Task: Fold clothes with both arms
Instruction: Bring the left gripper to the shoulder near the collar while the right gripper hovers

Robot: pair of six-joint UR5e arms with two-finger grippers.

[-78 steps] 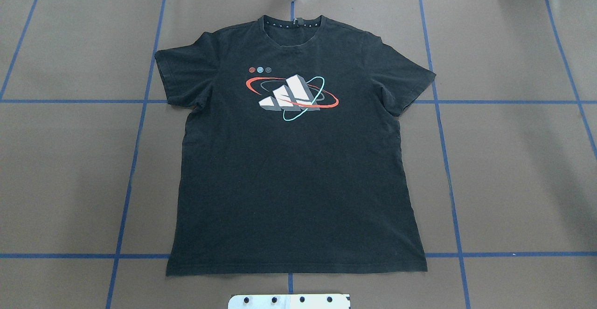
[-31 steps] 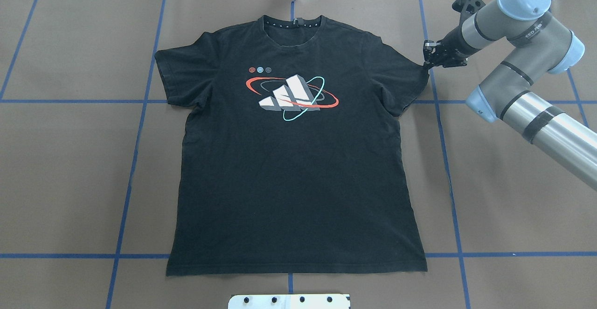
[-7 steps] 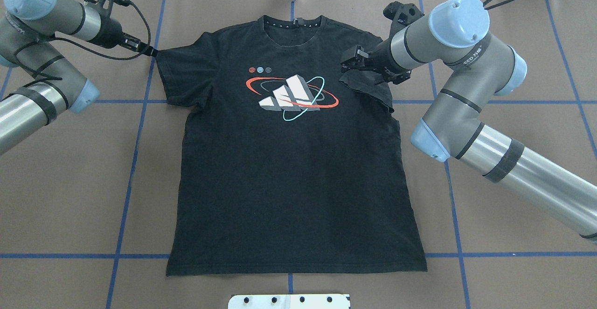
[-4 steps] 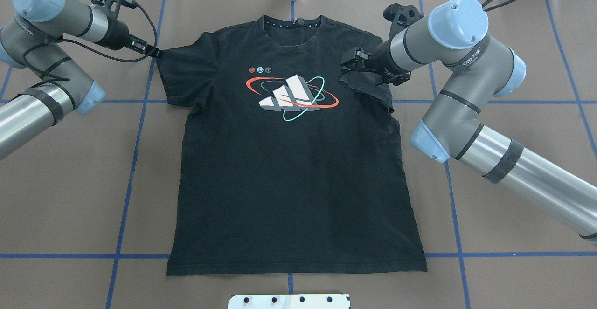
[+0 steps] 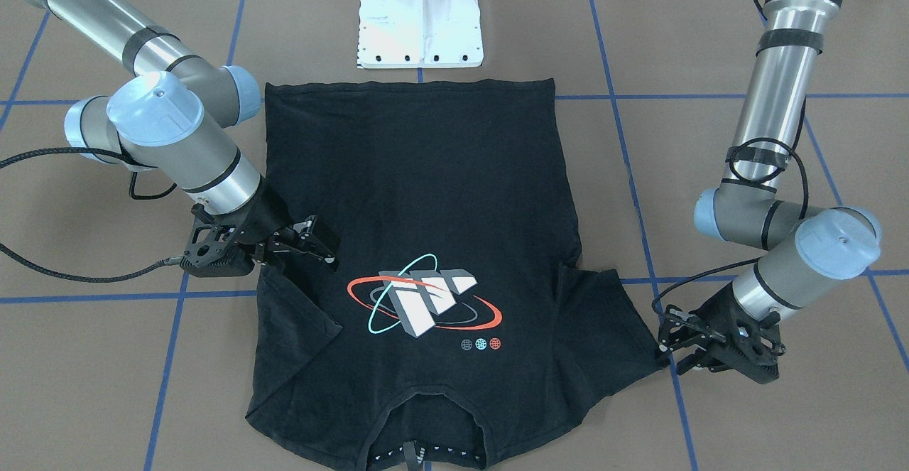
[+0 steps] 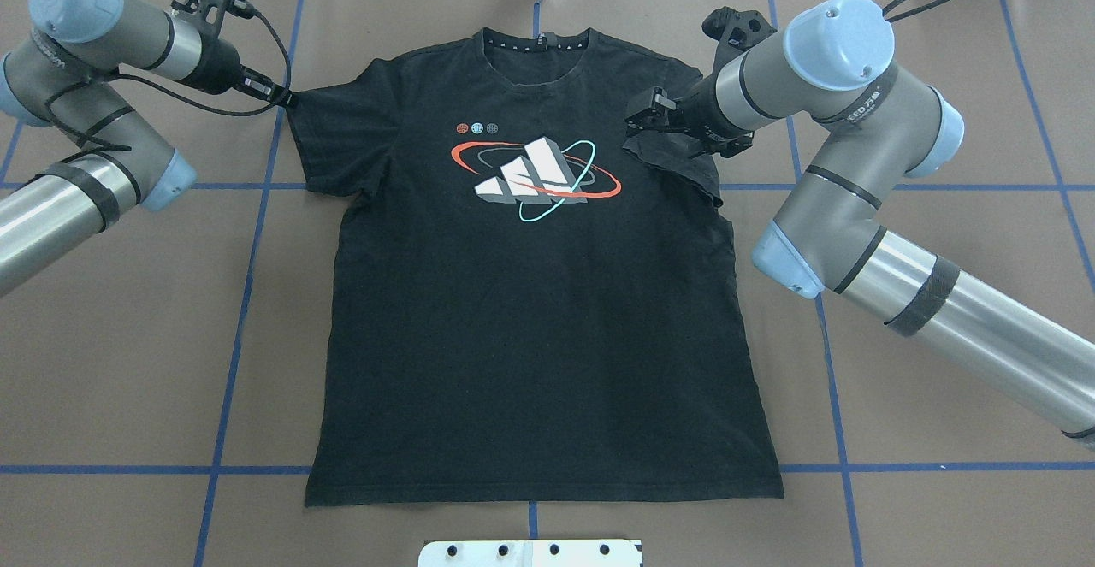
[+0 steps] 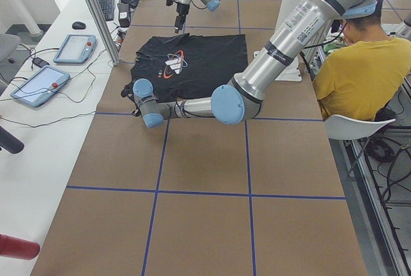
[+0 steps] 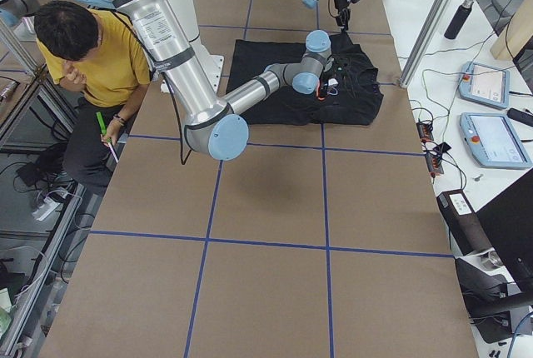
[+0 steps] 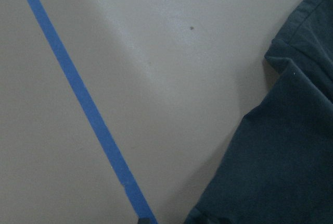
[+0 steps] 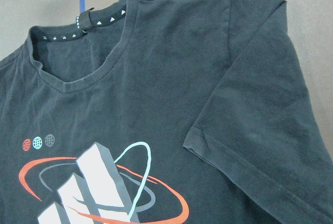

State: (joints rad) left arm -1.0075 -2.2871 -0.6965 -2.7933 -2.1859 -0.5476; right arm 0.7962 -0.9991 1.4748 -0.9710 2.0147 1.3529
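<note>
The black T-shirt [image 6: 530,336] lies flat, print up, collar away from the robot. Its right sleeve [image 6: 680,165] is folded inward onto the chest; it also shows in the right wrist view [image 10: 250,125]. My right gripper [image 6: 635,121] hovers just over that fold, jaws apart, holding nothing [image 5: 328,249]. The left sleeve [image 6: 312,139] lies spread flat. My left gripper [image 6: 287,98] is low on the table at that sleeve's outer corner, with its jaws apart [image 5: 664,350]. The left wrist view shows the sleeve edge [image 9: 281,146] on brown paper.
The white base pedestal [image 5: 419,23] stands just behind the shirt's hem. Blue tape lines [image 6: 248,276] cross the brown table cover. A person in yellow [image 7: 363,77] sits beside the table. Control tablets [image 8: 491,137] lie beyond the table's far edge.
Both arms came in. The right gripper took the right sleeve and carried it inward onto the chest. Over the last second the left gripper crept right to the left sleeve's corner.
</note>
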